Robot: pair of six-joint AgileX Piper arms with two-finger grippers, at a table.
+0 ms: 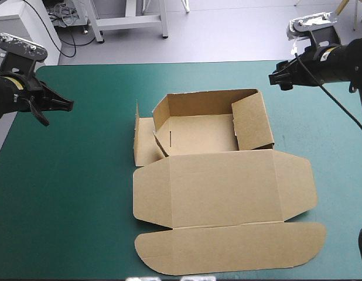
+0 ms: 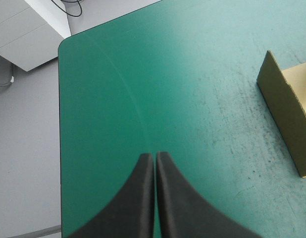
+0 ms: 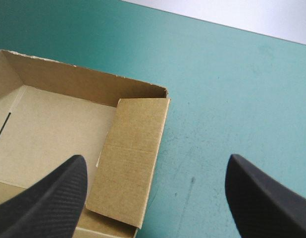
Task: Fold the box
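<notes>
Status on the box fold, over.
Left pincer shut, empty, over the teal-green cover. Right pincer open, empty, clear of the box. Box walls partly raised, lid flat. Nothing in the way.

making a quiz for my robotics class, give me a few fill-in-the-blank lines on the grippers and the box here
1. The left gripper has its fingers ____ over bare teal-green cover.
2. The right gripper has its fingers ____.
3. The walls of the box are raised, while its lid lies ____ on the cover.

Missing words: shut; open; flat
</notes>
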